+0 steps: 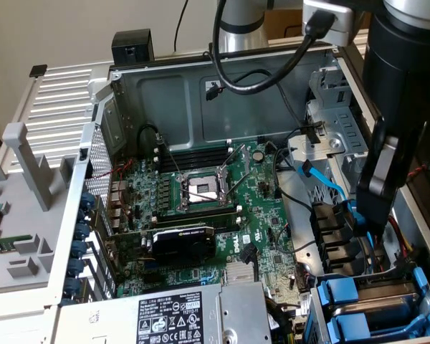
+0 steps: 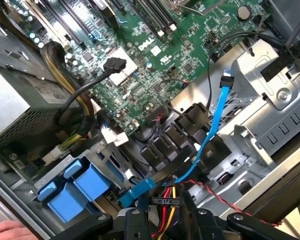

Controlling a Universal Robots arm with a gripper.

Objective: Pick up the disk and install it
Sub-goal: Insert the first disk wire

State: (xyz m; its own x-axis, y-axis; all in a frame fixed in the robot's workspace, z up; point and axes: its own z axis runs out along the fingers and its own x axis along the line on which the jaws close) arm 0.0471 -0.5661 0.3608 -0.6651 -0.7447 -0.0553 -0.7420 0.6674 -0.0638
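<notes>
One arm, one claw, one open computer case. Inside, count one motherboard, one graphics card, one grey power supply, one blue data cable. The claw hangs low by the case wall on the exterior view's right, jaws standing roughly half apart, gripping nothing I can see. A plug with red and yellow wires shows in the gap; whether they touch, I cannot tell. The disk sits in the drive cage at the exterior view's lower right, near the claw, blue carrier ends showing. Tight quarters there, with cables and cage walls close. There is open room over the motherboard. One person's hand shows at the case edge.
</notes>
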